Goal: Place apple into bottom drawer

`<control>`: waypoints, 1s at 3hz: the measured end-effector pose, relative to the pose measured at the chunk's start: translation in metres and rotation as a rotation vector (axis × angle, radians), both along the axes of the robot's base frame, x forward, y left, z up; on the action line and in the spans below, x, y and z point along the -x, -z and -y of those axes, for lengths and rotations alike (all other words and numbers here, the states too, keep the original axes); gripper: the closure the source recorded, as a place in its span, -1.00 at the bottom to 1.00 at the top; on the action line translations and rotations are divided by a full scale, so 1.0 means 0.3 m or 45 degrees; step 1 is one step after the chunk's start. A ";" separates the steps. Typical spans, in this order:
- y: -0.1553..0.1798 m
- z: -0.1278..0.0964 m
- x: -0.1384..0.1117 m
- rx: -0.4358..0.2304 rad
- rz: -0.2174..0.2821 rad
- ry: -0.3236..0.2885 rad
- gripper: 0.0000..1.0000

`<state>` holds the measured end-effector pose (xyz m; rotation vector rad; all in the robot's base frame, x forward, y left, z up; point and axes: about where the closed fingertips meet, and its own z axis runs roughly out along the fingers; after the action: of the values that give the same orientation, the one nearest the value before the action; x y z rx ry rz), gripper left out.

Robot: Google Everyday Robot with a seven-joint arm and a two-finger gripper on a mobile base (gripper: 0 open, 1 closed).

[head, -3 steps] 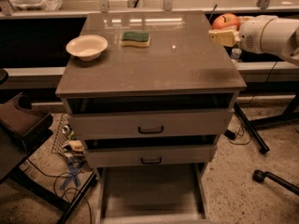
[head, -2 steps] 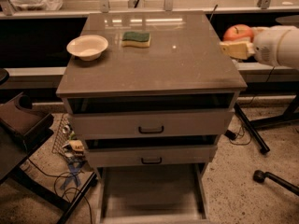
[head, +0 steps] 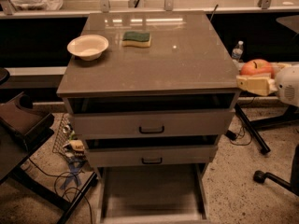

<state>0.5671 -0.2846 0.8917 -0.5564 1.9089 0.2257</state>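
The red-orange apple (head: 256,67) is held in my gripper (head: 257,78) just off the cabinet's right edge, at about countertop height. The cream fingers (head: 254,84) close around its lower side. The white arm runs off the right border. The bottom drawer (head: 152,192) is pulled out at the foot of the grey-brown cabinet, a flat tray with low side walls and nothing in it. It lies well below and to the left of the apple.
On the countertop (head: 154,64) stand a cream bowl (head: 88,46) and a green-and-yellow sponge (head: 136,38). Two upper drawers with black handles (head: 152,129) stand slightly ajar. A water bottle (head: 237,51) is behind the cabinet's right corner. Black stand legs (head: 252,134), a caster (head: 260,176) and cables (head: 70,171) are on the floor.
My gripper has carried the apple from the countertop's back right corner outward to the right and down, so it now hangs off the cabinet's right side.
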 end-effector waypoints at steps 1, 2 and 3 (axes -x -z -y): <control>0.019 -0.004 0.003 -0.008 -0.007 -0.006 1.00; 0.168 0.027 0.092 -0.045 -0.027 -0.030 1.00; 0.343 0.039 0.205 -0.108 -0.023 -0.144 1.00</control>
<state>0.5056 -0.2964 0.7889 -0.6071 1.8776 0.3843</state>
